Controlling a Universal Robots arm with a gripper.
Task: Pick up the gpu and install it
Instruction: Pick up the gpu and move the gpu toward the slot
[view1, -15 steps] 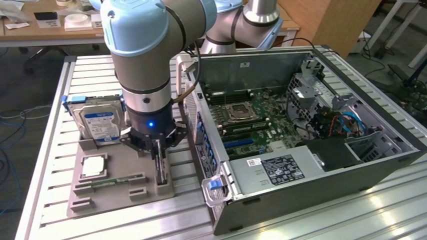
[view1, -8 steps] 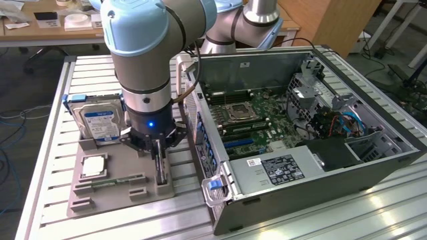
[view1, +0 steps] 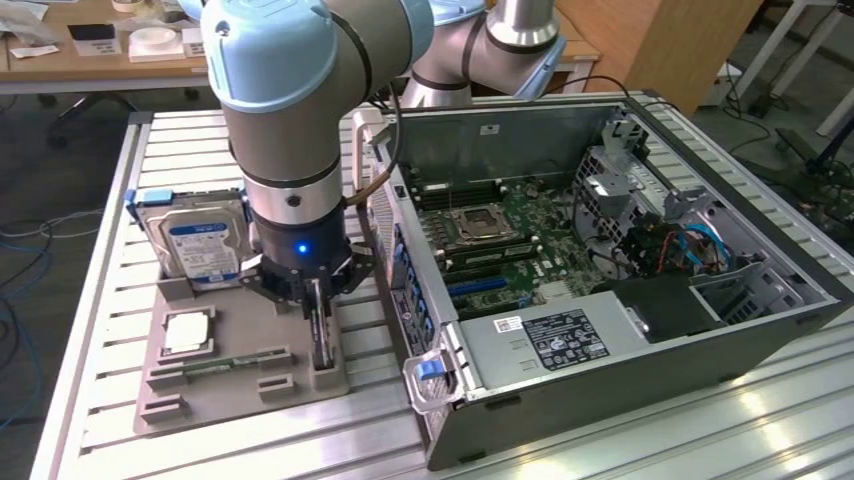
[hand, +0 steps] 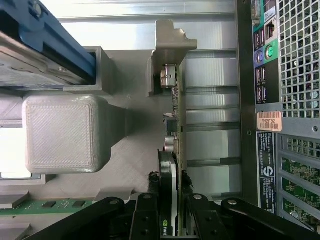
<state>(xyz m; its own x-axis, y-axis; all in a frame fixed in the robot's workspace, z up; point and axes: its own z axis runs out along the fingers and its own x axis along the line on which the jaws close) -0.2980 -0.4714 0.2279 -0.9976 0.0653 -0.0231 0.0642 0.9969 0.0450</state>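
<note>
The gpu (view1: 324, 352) stands on its edge in a slot of the grey holder tray (view1: 187, 405), beside the open computer case (view1: 747, 330). My gripper (view1: 316, 305) reaches straight down onto the card's top edge. In the wrist view the gpu (hand: 174, 115) runs as a thin edge away from the gripper, with its silver bracket (hand: 172, 42) at the far end. The gripper (hand: 170, 182) has one black finger (hand: 152, 185) on each side of the card and is shut on it. The card's lower edge still sits in the tray's slot.
On the same tray stand a hard drive (view1: 200, 240) with a blue-white label, a pale square part (view1: 187, 335) and a green memory stick (view1: 220, 365). The case's rear panel (hand: 280, 100) lies close beside the card. The motherboard (view1: 507, 240) lies exposed inside the case.
</note>
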